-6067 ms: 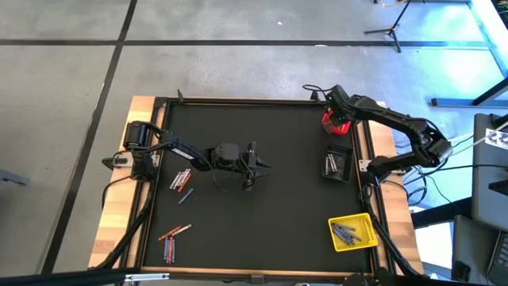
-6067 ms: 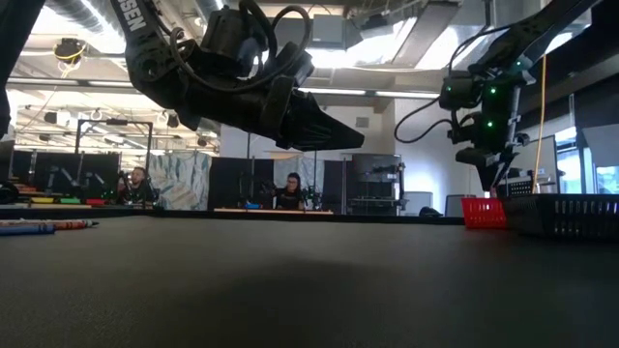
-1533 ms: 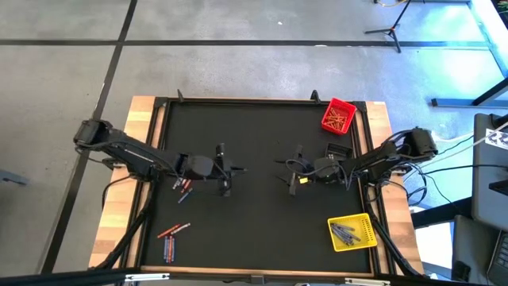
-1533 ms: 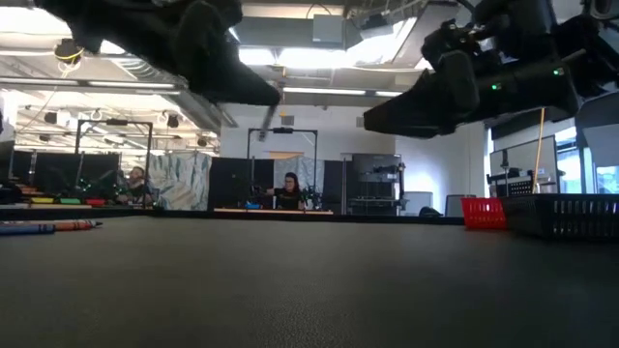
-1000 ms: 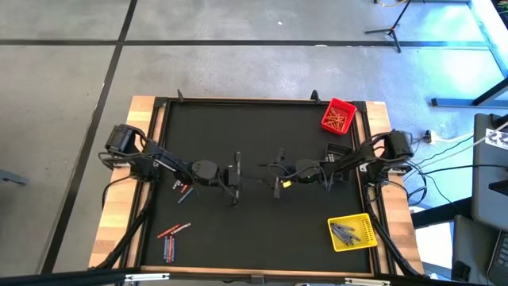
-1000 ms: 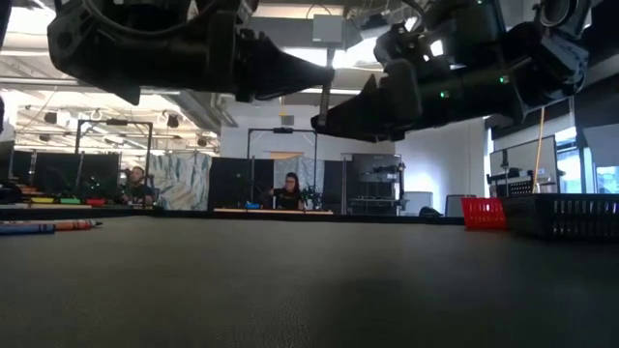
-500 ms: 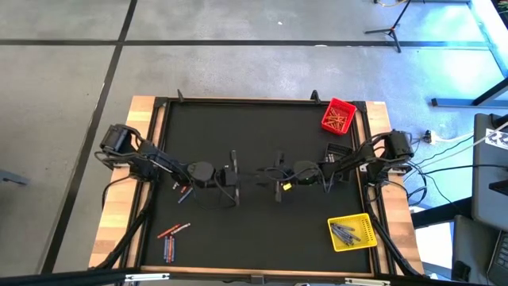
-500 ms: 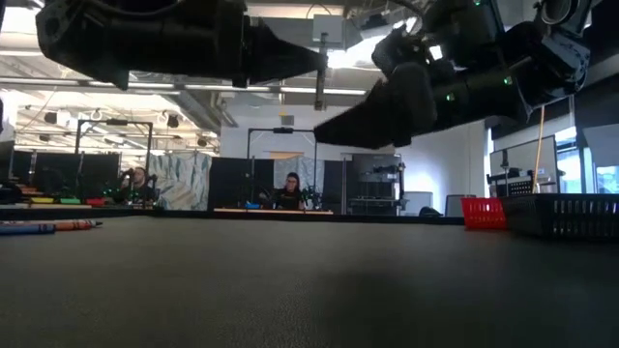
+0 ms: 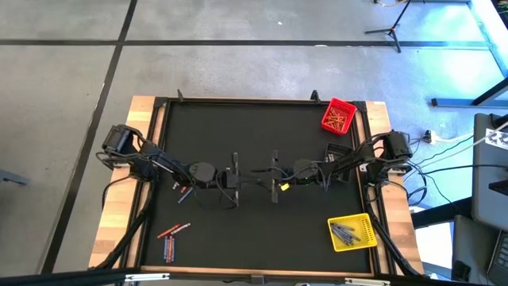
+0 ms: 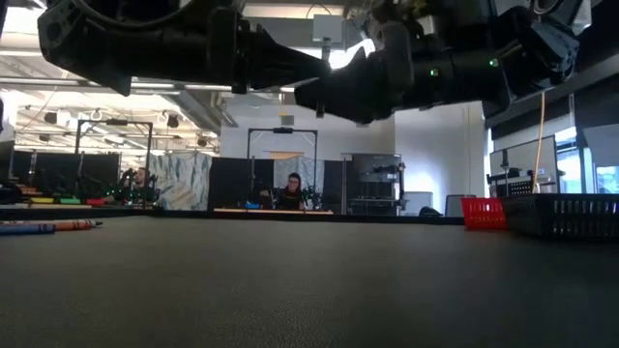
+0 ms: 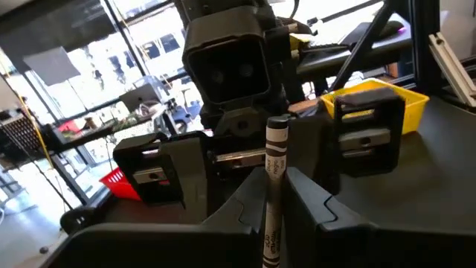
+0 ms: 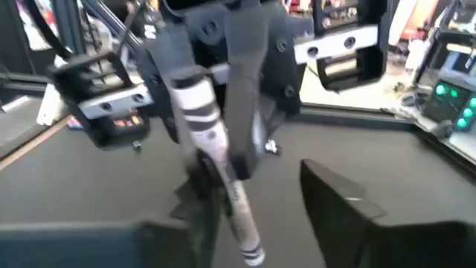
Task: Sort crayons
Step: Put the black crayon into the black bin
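A grey crayon (image 11: 274, 152) with a black-printed wrapper stands upright in my left gripper (image 11: 271, 195), which is shut on it over the middle of the table (image 9: 252, 173). My right gripper (image 12: 268, 212) faces it from the table's right (image 9: 262, 173). It is open, with its fingers on either side of the crayon (image 12: 212, 149). One finger (image 12: 197, 223) is close beside the crayon; whether it touches I cannot tell. Loose crayons (image 9: 183, 188) lie flat on the mat at the left, and more (image 9: 171, 238) lie near the front left. My left gripper pinches the grey crayon about its middle (image 11: 270, 182) between its two fingers. The fingers come level from the table's left and lie across the crayon. The crayon stands upright, its upper end (image 11: 277, 125) above the fingers, lifted clear of the mat.
A red bin (image 9: 339, 116) with orange-red crayons stands at the far right corner. A black bin (image 9: 337, 151) sits on the right edge and a yellow bin (image 9: 352, 232) with blue crayons at the near right. People sit in the room behind the table (image 10: 290, 191).
My right gripper has risen a little and come closer to my left gripper, so that the two now meet tip to tip over the middle of the mat. The crayon stays upright in my left gripper.
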You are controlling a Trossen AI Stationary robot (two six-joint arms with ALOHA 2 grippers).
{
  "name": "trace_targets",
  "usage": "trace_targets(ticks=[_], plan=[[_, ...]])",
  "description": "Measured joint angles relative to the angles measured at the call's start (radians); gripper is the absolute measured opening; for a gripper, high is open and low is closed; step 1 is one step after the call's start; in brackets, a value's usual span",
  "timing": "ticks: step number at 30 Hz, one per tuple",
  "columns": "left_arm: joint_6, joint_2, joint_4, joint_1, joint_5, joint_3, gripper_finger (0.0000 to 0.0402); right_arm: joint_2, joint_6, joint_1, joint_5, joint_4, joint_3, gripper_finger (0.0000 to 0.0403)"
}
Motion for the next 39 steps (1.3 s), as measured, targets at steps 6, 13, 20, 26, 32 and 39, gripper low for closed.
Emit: trace_targets(ticks=[6, 13, 20, 26, 32, 39], plan=[[-0.053, 0.000, -0.009, 0.001, -0.015, 0.000, 0.0018, 0.000, -0.056, 0.001, -0.005, -0.050, 0.011, 0.0038], [-0.107, -0.001, -0.018, 0.000, -0.042, 0.000, 0.0062, -0.040, -0.072, 0.000, 0.027, -0.130, 0.010, 0.0036], [-0.138, -0.076, -0.178, -0.006, -0.048, 0.001, 0.0117, -0.163, -0.073, -0.002, 0.141, -0.383, 0.010, 0.0012], [-0.176, -0.167, -0.376, -0.006, -0.097, 0.001, 0.0121, -0.329, -0.053, -0.002, 0.267, -0.690, 0.010, 0.0028], [-0.182, -0.153, -0.404, -0.002, -0.107, 0.001, 0.0121, -0.528, -0.034, -0.006, 0.395, -1.005, 0.010, 0.0011], [-0.200, -0.152, -0.414, -0.005, -0.107, 0.000, 0.0121, -0.714, 0.117, -0.079, 0.393, -1.326, 0.010, 0.0026]])
